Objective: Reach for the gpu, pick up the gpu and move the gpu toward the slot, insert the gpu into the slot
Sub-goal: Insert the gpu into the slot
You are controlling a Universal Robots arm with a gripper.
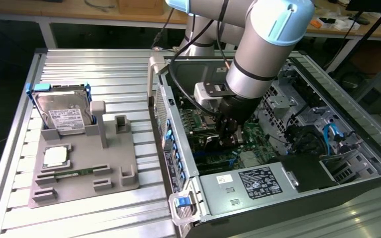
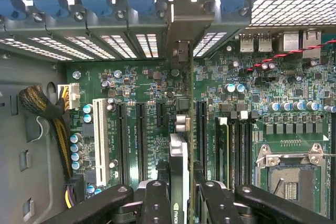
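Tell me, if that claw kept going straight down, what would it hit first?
Probably the green motherboard: the gpu held in the claw would meet it first, near the long dark slots; depth is hard to judge.

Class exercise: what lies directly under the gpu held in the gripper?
The gpu, clamped edge-on in the gripper, stands over the green motherboard, between its long dark slots. The slot beneath the card and the card's lower edge are covered, so contact cannot be judged.

Ribbed metal table (image 1: 111,64), grey parts holder (image 1: 85,168), open computer case (image 1: 349,148) resting on it
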